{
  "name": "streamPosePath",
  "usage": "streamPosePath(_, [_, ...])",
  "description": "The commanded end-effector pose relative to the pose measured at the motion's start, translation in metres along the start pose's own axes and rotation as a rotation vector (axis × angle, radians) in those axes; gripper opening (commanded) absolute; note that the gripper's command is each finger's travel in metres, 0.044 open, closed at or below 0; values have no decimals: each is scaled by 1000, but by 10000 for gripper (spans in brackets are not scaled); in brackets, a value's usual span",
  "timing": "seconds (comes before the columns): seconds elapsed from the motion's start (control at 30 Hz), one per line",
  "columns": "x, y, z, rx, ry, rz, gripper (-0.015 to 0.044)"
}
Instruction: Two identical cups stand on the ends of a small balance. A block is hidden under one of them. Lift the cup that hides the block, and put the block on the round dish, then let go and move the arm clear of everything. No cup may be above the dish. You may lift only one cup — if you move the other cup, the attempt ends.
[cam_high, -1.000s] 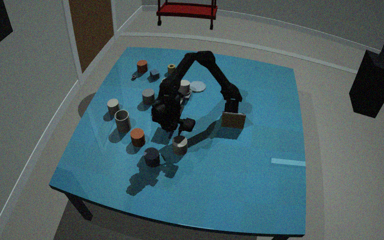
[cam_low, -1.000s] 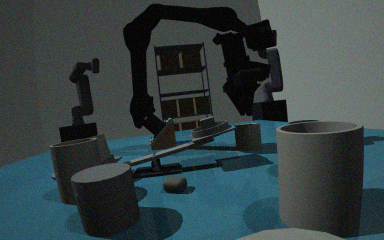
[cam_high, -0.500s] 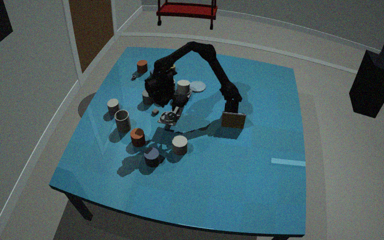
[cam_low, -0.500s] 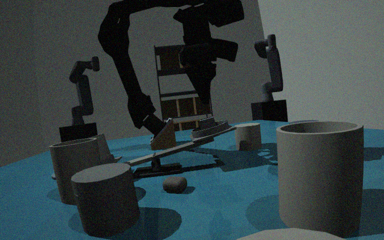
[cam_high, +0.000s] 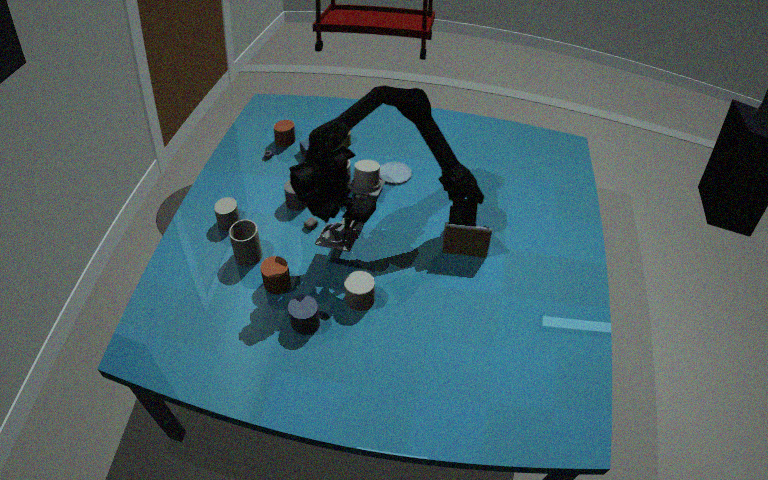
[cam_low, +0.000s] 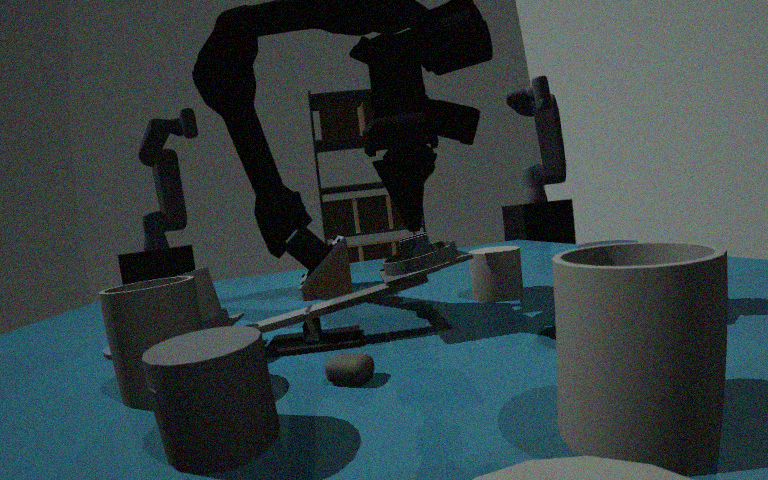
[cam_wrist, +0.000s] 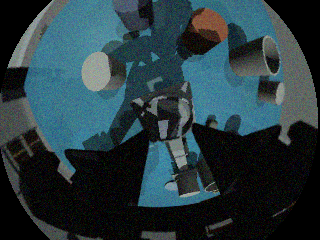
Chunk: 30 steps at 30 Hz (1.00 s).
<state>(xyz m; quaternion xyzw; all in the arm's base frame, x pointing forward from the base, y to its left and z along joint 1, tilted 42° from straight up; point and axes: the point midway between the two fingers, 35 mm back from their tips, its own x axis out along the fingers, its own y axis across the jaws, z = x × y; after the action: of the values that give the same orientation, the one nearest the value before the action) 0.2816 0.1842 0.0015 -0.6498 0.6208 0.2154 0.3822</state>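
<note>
The balance (cam_low: 345, 300) (cam_wrist: 178, 152) is tilted. Its raised end carries a round pan (cam_high: 325, 244) (cam_low: 396, 267) with a small dark block (cam_low: 419, 245) in it, uncovered. A pale upside-down cup (cam_high: 367, 175) (cam_low: 208, 294) (cam_wrist: 188, 184) stands on the low end. The matching cup (cam_high: 359, 291) (cam_low: 495, 274) (cam_wrist: 102, 72) stands on the table, off the balance. The round dish (cam_high: 395, 172) lies beyond the low end, with no cup above it. My gripper (cam_low: 417, 230) (cam_wrist: 170, 130) is open, pointing down with its fingertips just over the block; contact cannot be told.
A tall open cup (cam_high: 245, 249) (cam_low: 640, 350) (cam_wrist: 246, 59), an orange cylinder (cam_high: 275, 277) (cam_wrist: 210, 25) and a purple cylinder (cam_high: 304, 311) (cam_wrist: 132, 11) stand around the raised end. A small stone (cam_high: 309, 223) (cam_low: 349, 369) lies beside the balance. A grey cylinder (cam_low: 212, 396) and another tall cup (cam_low: 127, 339) stand near the low end.
</note>
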Motion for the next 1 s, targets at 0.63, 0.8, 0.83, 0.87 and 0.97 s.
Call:
streamPosePath(0.63, [28,0,-1,-4,3,-4,155])
streamPosePath(0.8, [28,0,-1,-4,3,-4,122])
streamPosePath(0.83, [28,0,-1,-4,3,-4,115])
streamPosePath(0.87, [28,0,-1,-4,3,-4,108])
streamPosePath(0.97, [25,-1,-1,-4,3,-4,30])
